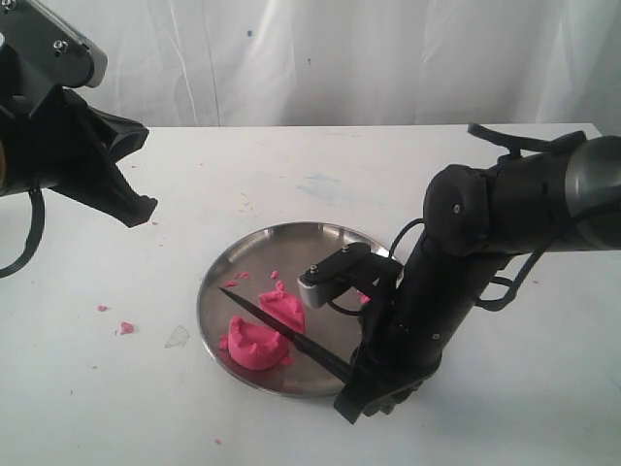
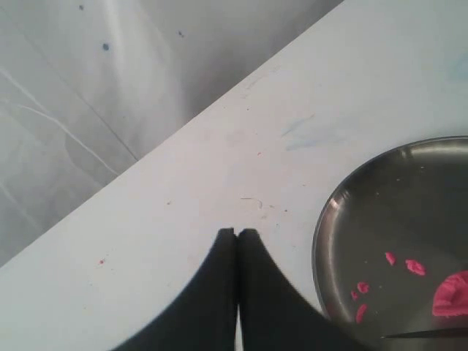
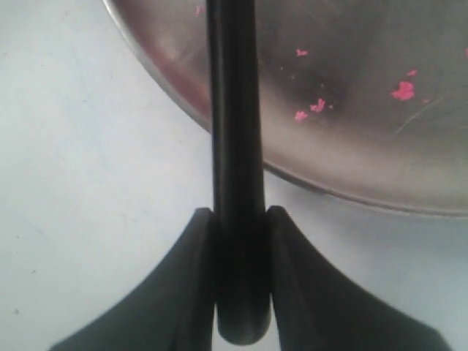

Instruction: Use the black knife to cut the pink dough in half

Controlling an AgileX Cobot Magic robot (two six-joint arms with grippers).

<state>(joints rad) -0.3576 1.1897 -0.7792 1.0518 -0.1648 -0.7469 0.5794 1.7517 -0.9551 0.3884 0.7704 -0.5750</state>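
Note:
The pink dough lies in two lumps on the steel plate [image 1: 320, 250]: a larger one [image 1: 254, 347] near the front left and a smaller one [image 1: 285, 309] behind it. The black knife [image 1: 281, 327] runs slantwise between them, point toward the plate's left. My right gripper [image 1: 357, 386] is shut on the knife's handle [image 3: 235, 146] just off the plate's front right rim; its fingertips [image 3: 279, 219] clamp both sides. My left gripper [image 1: 139, 208] hangs shut and empty above the table, left of the plate. In the left wrist view one dough lump [image 2: 452, 292] shows at the edge.
Small pink crumbs [image 1: 126, 328] and a clear scrap [image 1: 177, 337] lie on the white table left of the plate. More crumbs [image 3: 317, 106] dot the plate [image 3: 351, 150]. A white curtain [image 1: 340, 58] hangs behind the table's far edge.

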